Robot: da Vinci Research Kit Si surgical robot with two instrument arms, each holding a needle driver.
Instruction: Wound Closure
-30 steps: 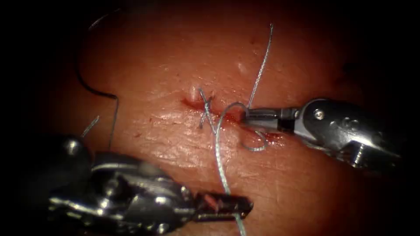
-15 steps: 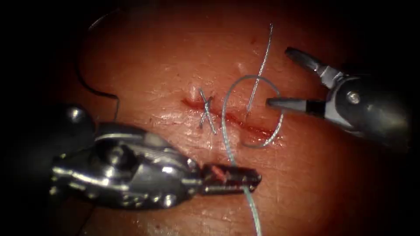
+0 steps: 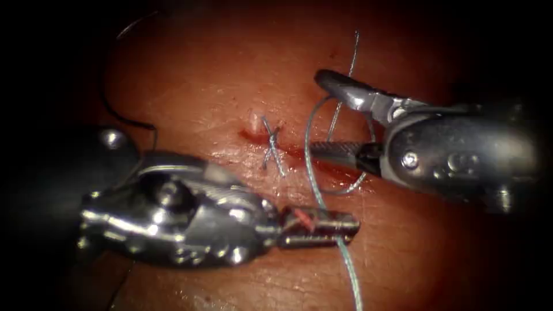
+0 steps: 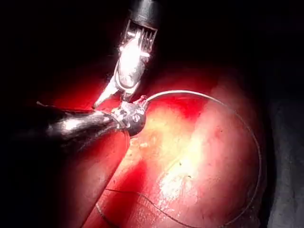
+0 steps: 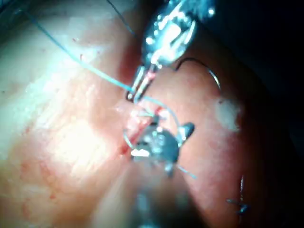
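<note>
Thread point(image 4: 199, 95) arcing over lit tissue point(image 4: 199, 156) from L tool point(image 4: 128, 116), R tool point(image 4: 130, 66) just beside.

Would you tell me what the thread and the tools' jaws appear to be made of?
The thread looks like pale blue-grey braided fibre, with a faintly twisted texture. The left tool, shut on it, and the open right tool look like polished metal, with bright glints.

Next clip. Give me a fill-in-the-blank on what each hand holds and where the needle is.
1. The left hand is shut on the ____.
2. The right hand holds nothing, and its jaws stand ____.
3. The needle lies on the tissue, on the ____ side of the cut, and neither hand holds it.
Missing words: thread; open; left.
</note>
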